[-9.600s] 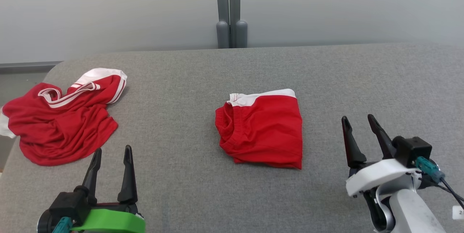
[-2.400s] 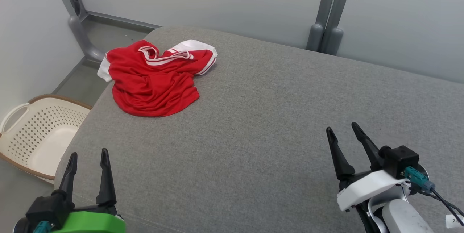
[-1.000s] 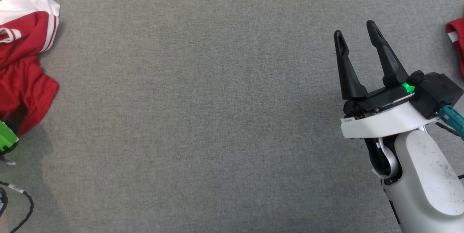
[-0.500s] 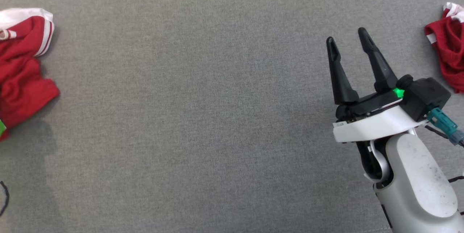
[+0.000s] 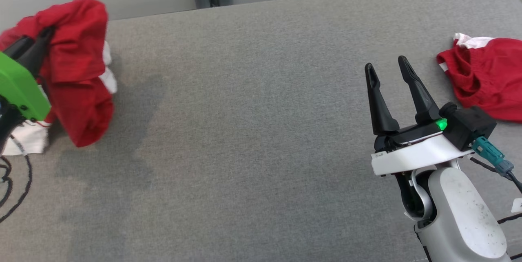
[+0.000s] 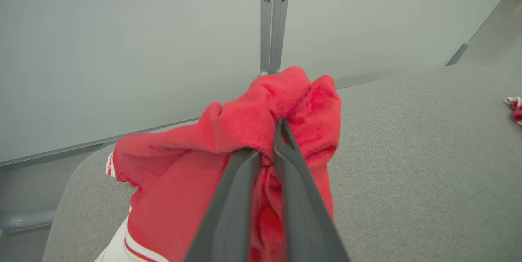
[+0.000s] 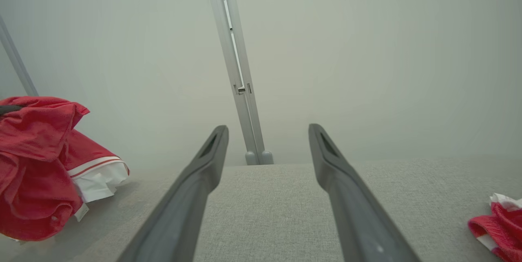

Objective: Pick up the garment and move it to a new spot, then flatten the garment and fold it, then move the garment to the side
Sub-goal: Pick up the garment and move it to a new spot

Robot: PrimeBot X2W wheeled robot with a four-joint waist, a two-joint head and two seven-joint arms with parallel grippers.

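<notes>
Hanging from left gripper (image 6: 267,148): red garment (image 6: 175,172)

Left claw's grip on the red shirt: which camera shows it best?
Left wrist view: the left claw is shut on a bunched fold of the red shirt, close up. In the head view the green wrist cover half hides the pinch. The right wrist view shows the shirt from the side, the pinch barely visible.
</notes>
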